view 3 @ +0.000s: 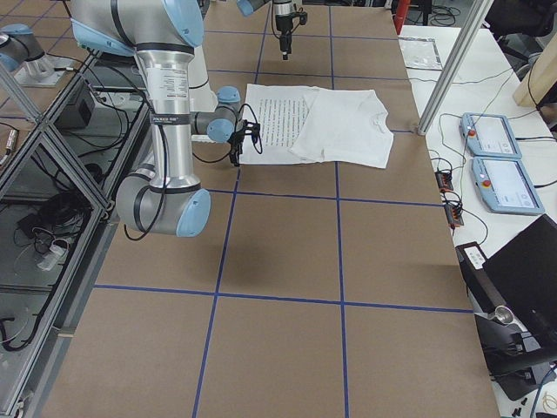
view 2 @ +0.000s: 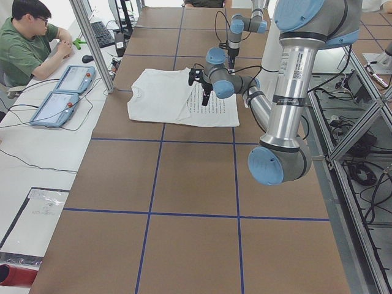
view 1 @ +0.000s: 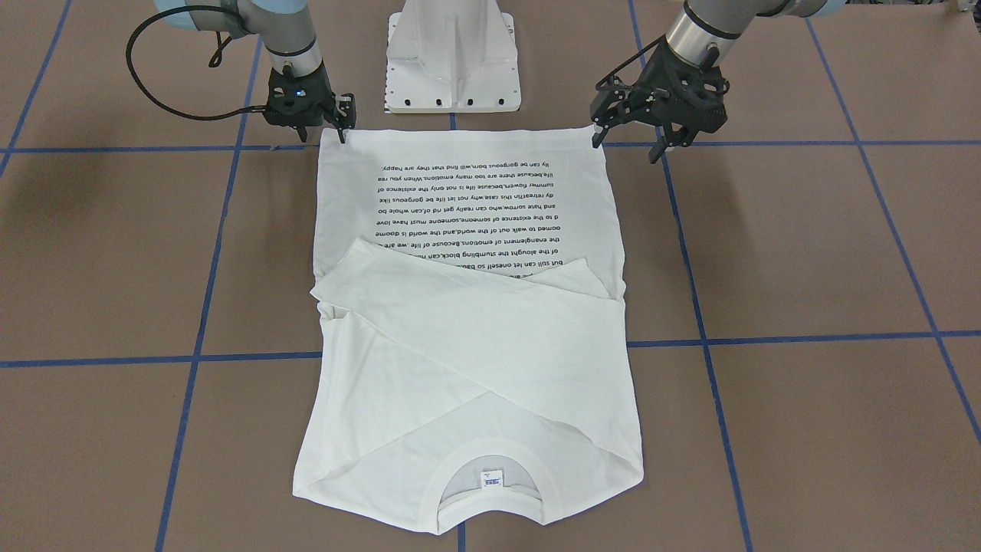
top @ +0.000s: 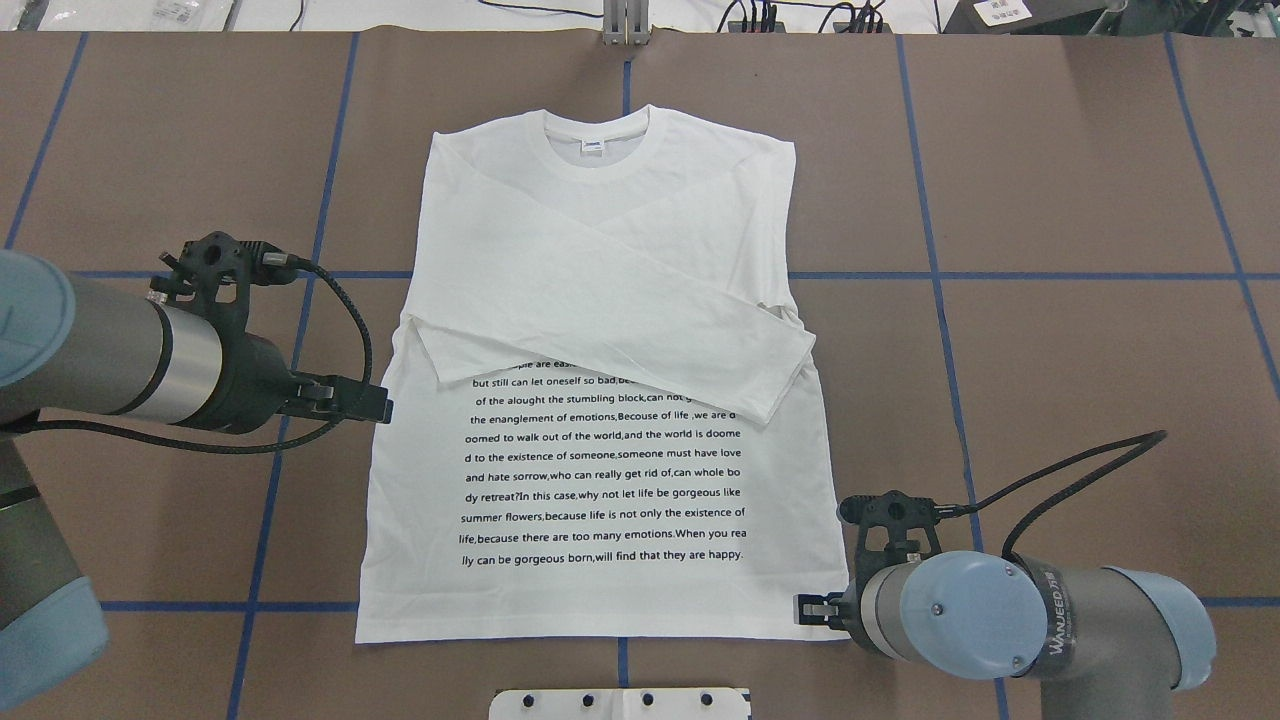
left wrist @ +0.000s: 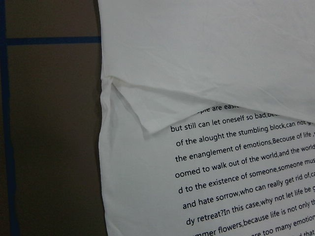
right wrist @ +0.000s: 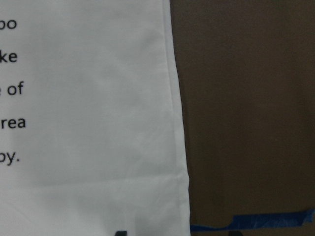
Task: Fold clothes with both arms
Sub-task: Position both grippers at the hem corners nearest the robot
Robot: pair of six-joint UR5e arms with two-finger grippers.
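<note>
White long-sleeved T-shirt (top: 600, 480) lies flat on the table (top: 1050, 350), print up, sleeves crossed, collar at 12 o'clock in the overhead view. The left gripper (view 1: 627, 146), by the shirt's 9 o'clock edge, and the right gripper (view 1: 322, 136), at its 5 o'clock hem corner, are both spread and empty.

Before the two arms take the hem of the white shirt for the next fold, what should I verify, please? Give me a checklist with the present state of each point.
1. Both sleeves of the white long-sleeved fabric T-shirt are crossed over the chest: ok.
2. The bottom hem lies flat: ok.
3. The black two-finger right gripper is low at its hem corner: ok.
4. The black two-finger left gripper is at its hem corner: not ok. It seems raised, and its camera sees the sleeve cuff.
5. Both grippers are open: ok.
</note>
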